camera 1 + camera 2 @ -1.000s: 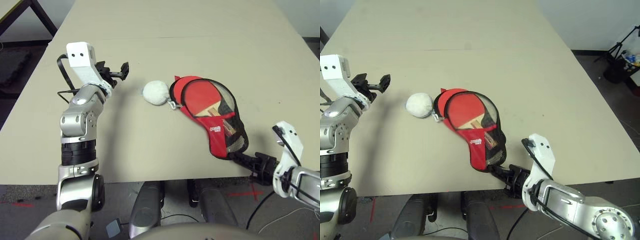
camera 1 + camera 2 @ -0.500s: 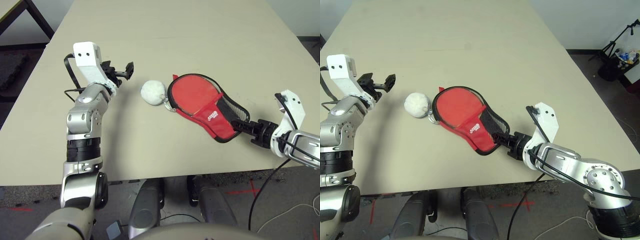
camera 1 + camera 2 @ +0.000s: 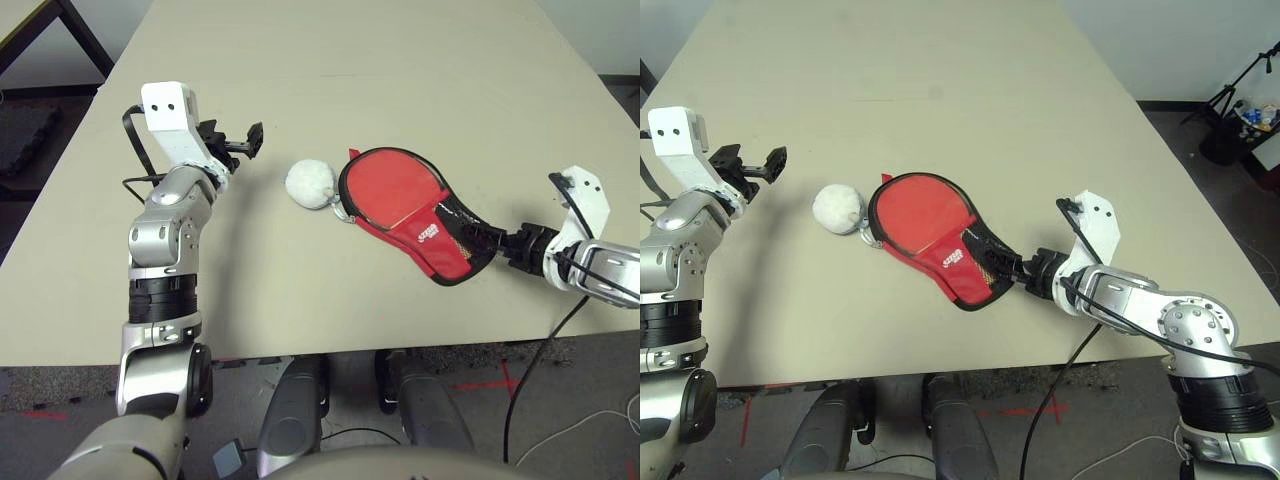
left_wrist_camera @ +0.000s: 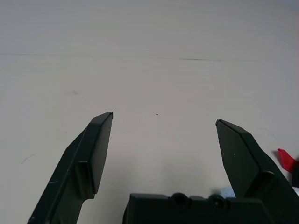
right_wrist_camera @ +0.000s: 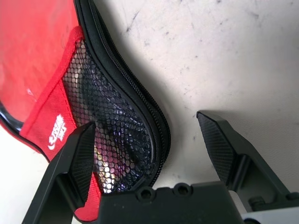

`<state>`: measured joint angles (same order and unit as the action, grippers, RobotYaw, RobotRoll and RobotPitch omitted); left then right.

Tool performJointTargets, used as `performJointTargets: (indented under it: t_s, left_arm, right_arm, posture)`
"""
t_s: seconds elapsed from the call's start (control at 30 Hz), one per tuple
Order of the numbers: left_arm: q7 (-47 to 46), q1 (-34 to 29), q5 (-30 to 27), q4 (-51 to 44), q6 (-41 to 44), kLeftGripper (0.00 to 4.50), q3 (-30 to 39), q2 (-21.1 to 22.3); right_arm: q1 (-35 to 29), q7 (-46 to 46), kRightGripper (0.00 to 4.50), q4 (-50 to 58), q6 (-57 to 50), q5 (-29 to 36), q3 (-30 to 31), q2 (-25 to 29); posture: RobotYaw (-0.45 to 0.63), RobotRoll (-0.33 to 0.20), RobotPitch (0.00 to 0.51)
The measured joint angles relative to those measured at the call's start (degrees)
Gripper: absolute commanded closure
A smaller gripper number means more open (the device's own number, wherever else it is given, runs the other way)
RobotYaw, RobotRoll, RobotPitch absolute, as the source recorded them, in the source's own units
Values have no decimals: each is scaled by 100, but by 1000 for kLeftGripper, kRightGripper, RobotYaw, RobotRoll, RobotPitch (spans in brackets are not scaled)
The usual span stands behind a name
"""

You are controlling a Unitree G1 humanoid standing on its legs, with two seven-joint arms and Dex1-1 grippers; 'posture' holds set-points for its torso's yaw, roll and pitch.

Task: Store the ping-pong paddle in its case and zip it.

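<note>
The case (image 3: pixel 400 200) is red with black zipper edging, a black mesh pocket and white logo; the fluffy ball (image 3: pixel 309 184) is white, the bench (image 3: pixel 400 80) beige.

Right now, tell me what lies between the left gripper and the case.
The white ball, touching the case's round end; bare table between ball and left gripper, in the eye views.

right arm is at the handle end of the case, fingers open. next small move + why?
Probably close the right gripper on the narrow mesh end of the red fabric paddle-shaped case. Its open fingers already straddle that black zipper edge, so a pinch would hold the case for zipping. The left gripper is open over bare table, beyond the white fluffy ball, and could go for the zipper afterwards.
</note>
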<state>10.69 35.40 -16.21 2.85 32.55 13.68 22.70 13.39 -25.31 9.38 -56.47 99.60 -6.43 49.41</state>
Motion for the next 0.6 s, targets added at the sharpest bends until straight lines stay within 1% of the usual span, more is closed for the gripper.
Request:
performJointTargets:
  t_s: [0.13,0.3,0.4,0.5,0.6]
  left_arm:
    - [14,68,11,10,0,0,-1,3]
    - [42,115,20,19,1,0,-19,0]
    - [57,156,21,20,1,0,-21,2]
    - [66,159,22,21,6,0,-20,5]
    - [66,160,24,20,26,0,-20,5]
  right_arm:
    - [-5,7,29,-347,-12,409,-203,-223]
    - [150,166,29,-906,-54,635,-358,-548]
    - [256,394,29,-1210,-186,627,-379,-615]
    - [392,869,29,-1547,-476,480,-374,-651]
    - [606,1525,29,-1833,-823,11,-322,-647]
  posture:
    - [51,0,198]
    - [57,0,198]
    - [63,0,197]
    - [69,0,197]
    - [76,0,197]
